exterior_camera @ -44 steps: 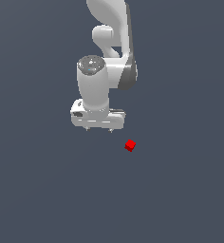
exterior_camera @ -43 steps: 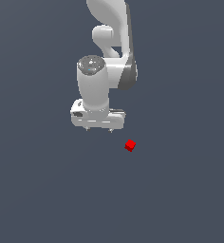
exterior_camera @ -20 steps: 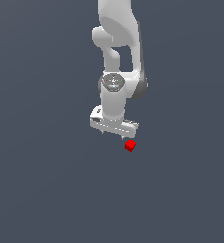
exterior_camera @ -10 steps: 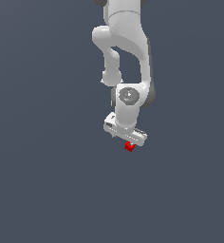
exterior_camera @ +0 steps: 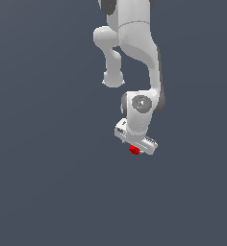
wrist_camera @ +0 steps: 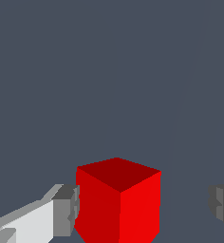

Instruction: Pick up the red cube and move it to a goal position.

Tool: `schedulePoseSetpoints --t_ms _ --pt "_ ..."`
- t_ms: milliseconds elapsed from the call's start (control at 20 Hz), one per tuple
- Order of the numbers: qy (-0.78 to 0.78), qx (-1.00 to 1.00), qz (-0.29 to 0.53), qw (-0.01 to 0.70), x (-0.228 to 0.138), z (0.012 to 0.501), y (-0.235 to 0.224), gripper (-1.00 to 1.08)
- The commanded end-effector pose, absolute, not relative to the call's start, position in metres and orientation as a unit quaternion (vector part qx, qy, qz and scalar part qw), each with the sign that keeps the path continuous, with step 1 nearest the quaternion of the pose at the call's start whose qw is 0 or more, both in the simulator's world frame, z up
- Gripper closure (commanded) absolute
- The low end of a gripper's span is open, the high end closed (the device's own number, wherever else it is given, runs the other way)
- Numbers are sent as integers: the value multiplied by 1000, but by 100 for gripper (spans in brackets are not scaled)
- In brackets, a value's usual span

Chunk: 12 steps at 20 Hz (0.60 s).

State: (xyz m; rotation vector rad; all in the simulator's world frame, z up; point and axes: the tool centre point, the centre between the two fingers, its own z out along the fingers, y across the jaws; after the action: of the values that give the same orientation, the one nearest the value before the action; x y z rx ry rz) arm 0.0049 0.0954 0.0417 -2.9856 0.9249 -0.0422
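Background [exterior_camera: 43,182]: uniform dark slate blue-grey fill, edge to edge in exterior view. No visible seam between floor and wall; no horizon line. No furniture, windows, lamps discernible. Light flat, even; faint darkening toward upper right of frame in exterior view, slightly lighter toward lower left. Wrist view: same slate surface [wrist_camera: 85,71], plain, untextured; subtle diagonal tonal break running from upper right down toward centre right, right part marginally lighter.

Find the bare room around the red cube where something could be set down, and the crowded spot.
Bare grey floor lies open all around the arm. It is crowded only at the tool, whose fingers flank the red cube.
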Motion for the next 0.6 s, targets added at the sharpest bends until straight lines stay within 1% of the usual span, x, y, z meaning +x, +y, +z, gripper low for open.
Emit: schedulePoseSetpoints --t_ms 0,350,400,550 --pt "308 -951 0 0 -4 23 93 -92" --pt "313 -950 0 0 -2 20 96 -92" --pt "313 -950 0 0 -2 20 96 108" --pt "313 -950 0 0 -2 20 96 108"
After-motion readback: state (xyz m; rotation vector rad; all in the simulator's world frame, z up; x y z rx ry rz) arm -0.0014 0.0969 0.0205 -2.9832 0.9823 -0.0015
